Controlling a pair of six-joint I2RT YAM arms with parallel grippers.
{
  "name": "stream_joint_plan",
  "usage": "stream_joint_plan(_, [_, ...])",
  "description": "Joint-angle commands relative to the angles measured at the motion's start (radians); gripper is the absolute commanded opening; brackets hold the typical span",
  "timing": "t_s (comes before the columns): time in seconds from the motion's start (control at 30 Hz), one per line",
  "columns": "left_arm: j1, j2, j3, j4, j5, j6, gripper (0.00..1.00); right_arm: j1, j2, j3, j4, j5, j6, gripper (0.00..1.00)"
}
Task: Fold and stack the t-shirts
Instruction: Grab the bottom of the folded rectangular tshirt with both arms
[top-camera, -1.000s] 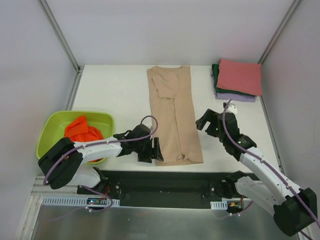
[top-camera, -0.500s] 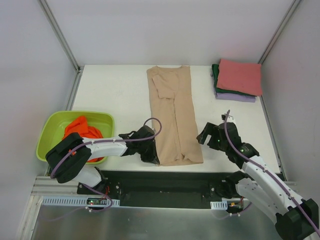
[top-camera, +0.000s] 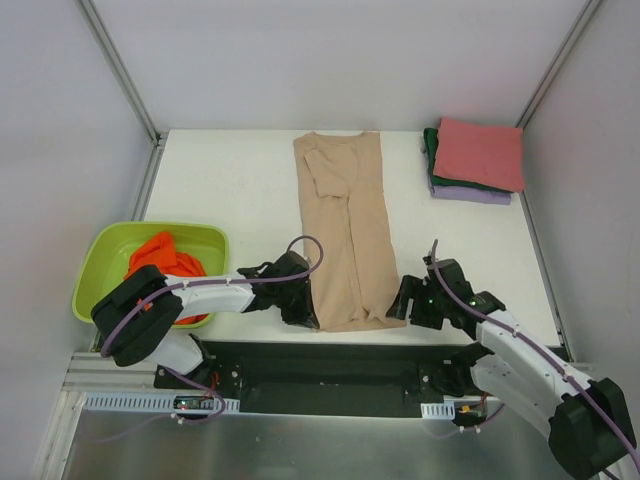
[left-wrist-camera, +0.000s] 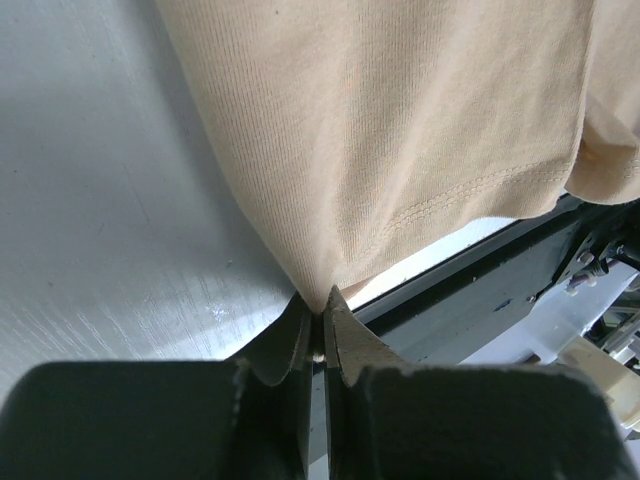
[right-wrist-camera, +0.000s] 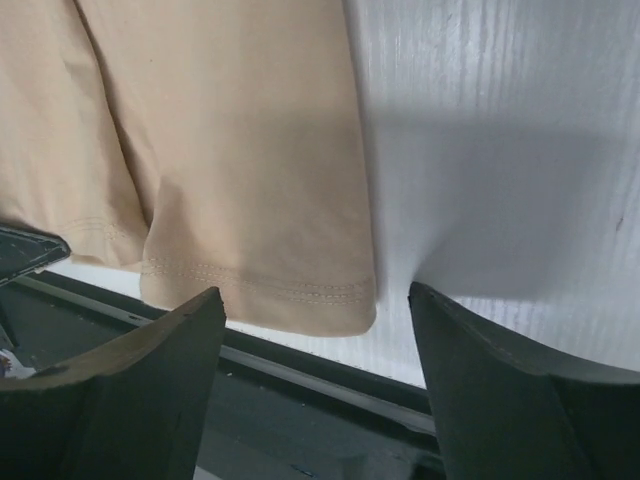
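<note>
White tabletop from above: the beige t-shirt lies in a long strip, my left gripper at its near left corner, my right gripper by the near right. Left of my left hand the lime basin holds an orange t-shirt; far ahead of my right, the folded stack. Only my left wrist shows the pinch: jaws closed on the hem. My right wrist shows jaws wide astride the hem.

A robotics lab cell: a flat white tabletop boxed by plain pale wall panels on slim aluminium posts (cable-strung black mounting plate in front).
</note>
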Motion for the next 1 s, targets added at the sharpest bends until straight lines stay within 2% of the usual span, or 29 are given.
stream_joint_plan(0.0, [-0.01,-0.002,-0.011,-0.041,-0.024,0.004,0.0,0.002,0.05,-0.011,0.024,-0.031,0.021,0.71])
stream_joint_plan(0.07, [-0.01,-0.011,-0.015,-0.043,-0.03,0.002,0.0,0.002,0.065,-0.008,0.007,-0.028,0.033,0.59])
stream_joint_plan(0.1, [-0.01,-0.014,-0.016,-0.044,-0.032,0.002,0.0,0.002,0.07,0.001,-0.016,-0.026,0.038,0.57])
stream_joint_plan(0.27, [-0.011,-0.022,-0.02,-0.046,-0.037,-0.003,0.0,0.004,0.064,0.012,-0.082,0.015,0.05,0.57])
stream_joint_plan(0.4, [-0.011,-0.02,-0.022,-0.046,-0.034,-0.003,0.0,0.005,0.054,-0.001,-0.076,0.015,0.053,0.53])
stream_joint_plan(0.73, [-0.01,-0.035,-0.028,-0.047,-0.03,-0.001,0.0,0.03,0.108,-0.01,-0.022,0.005,0.069,0.2])
stream_joint_plan(0.83, [-0.01,-0.054,-0.038,-0.049,-0.012,0.005,0.0,0.054,0.096,-0.007,-0.025,-0.012,0.067,0.03])
stream_joint_plan(0.97, [-0.022,-0.129,-0.083,-0.081,0.008,0.008,0.0,0.131,0.016,-0.004,-0.068,-0.037,0.105,0.01])
